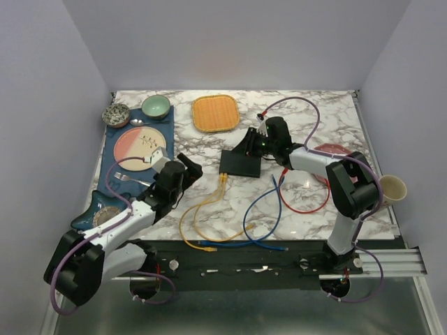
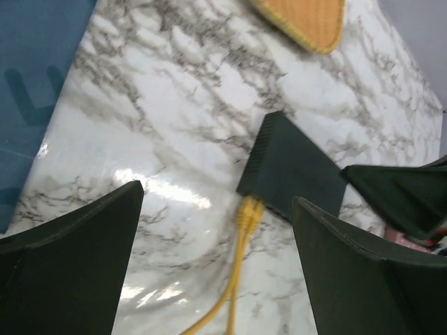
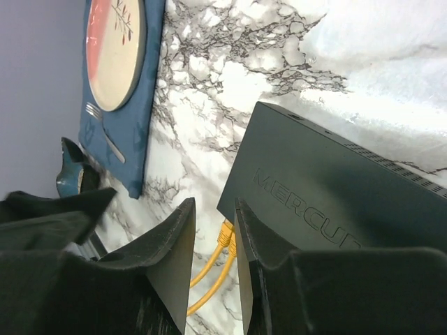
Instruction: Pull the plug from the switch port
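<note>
Top external view: the flat matte-black rectangular switch point(image 1: 241, 162) is set on the white marbled worktop point(image 1: 202, 146), 2 yellow plastic plugs point(image 1: 223, 179) seated in its near edge. The left hand point(image 2: 216, 195) is spread wide, empty; the right hand point(image 3: 215, 209) is half-closed, nothing seen gripped. The switch is judged light and slide-prone; a stiff plug body is best pinched.

Bright, even overhead light; shadows soft and short. Glare streak on the glossy marble table point(image 2: 164, 190) in the left wrist view. Close to lens, right gripper fingers point(image 3: 160, 265) dark and blurred.
</note>
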